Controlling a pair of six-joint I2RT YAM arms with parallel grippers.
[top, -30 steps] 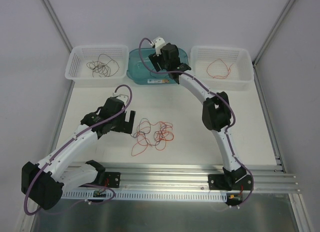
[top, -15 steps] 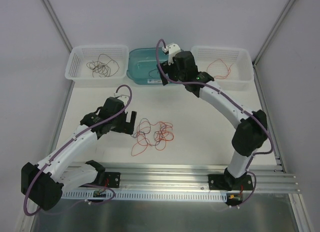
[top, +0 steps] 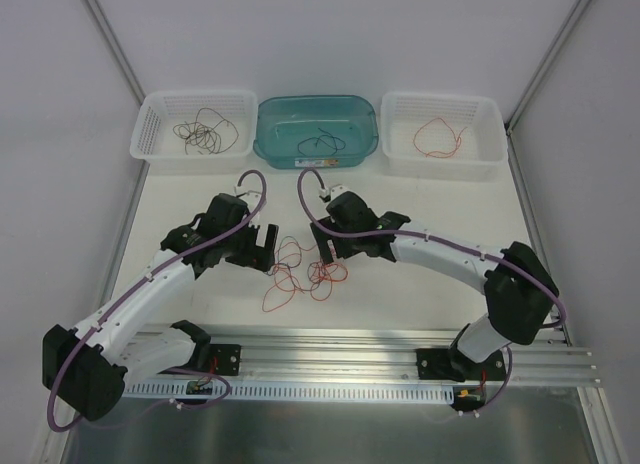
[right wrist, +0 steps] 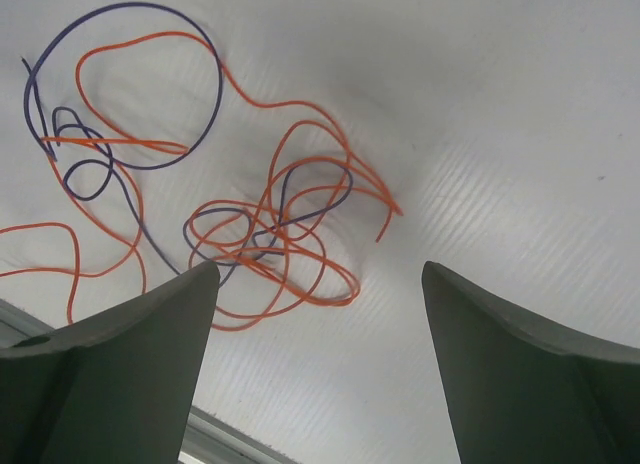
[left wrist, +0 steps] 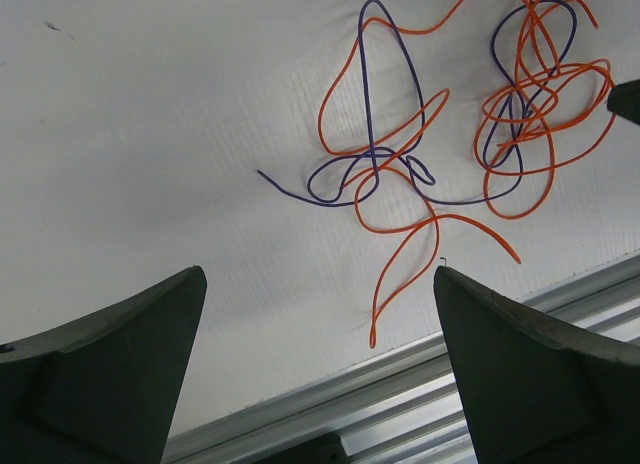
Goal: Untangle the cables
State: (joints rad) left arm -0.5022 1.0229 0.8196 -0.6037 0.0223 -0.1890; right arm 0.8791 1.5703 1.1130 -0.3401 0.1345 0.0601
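Right gripper [top: 325,252] left teal bin [top: 266,144]; dark cable [top: 320,139] inside, apparently.

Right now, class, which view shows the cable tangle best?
Left wrist: the cable tangle lies close and sharp, orange and purple strands easy to trace, only its top cut off. Right wrist is close too, but its left side leaves the frame. Top external shows it only tiny.

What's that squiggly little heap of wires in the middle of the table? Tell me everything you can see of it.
The tangle is hair-thin orange and dark purple wires looped loosely together, with a denser knot at one side and an orange tail trailing off. It lies flat on the white table, between the left gripper and right gripper, both open, neither holding it.
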